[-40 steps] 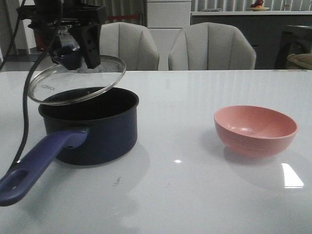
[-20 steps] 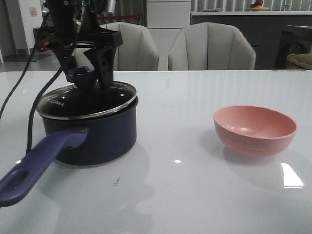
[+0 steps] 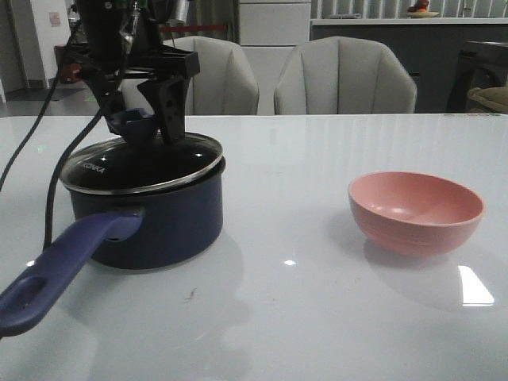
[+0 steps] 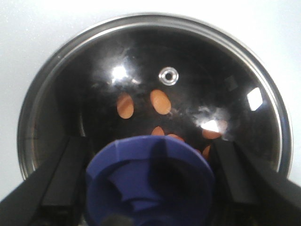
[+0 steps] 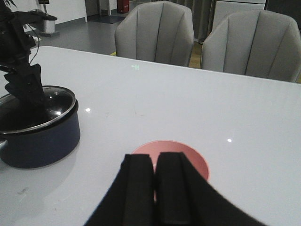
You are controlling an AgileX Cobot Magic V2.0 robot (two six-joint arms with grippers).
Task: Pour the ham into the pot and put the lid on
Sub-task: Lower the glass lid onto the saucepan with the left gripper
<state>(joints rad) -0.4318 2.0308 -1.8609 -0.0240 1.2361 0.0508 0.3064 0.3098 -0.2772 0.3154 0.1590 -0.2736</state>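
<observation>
White "KONKA" lettering can be read near the front-left edge of the lid (image 3: 141, 163), which sits on the pot (image 3: 147, 218) at the left of the counter (image 3: 317, 302). Through the glass, the left wrist view shows the ham (image 4: 160, 101) as small orange pieces on the pot's dark bottom; some are partly hidden behind the blue knob (image 4: 149, 181). The left gripper (image 3: 140, 111) stands over the lid with its fingers (image 4: 63, 176) closed on either side of the knob, still gripping it. The pot's long handle (image 3: 59, 266) is cut off at the frame's lower left. The right gripper (image 5: 154, 188) is closed on nothing, held back on the near side of the pink bowl (image 3: 416, 211), which it partly hides in its own wrist view.
</observation>
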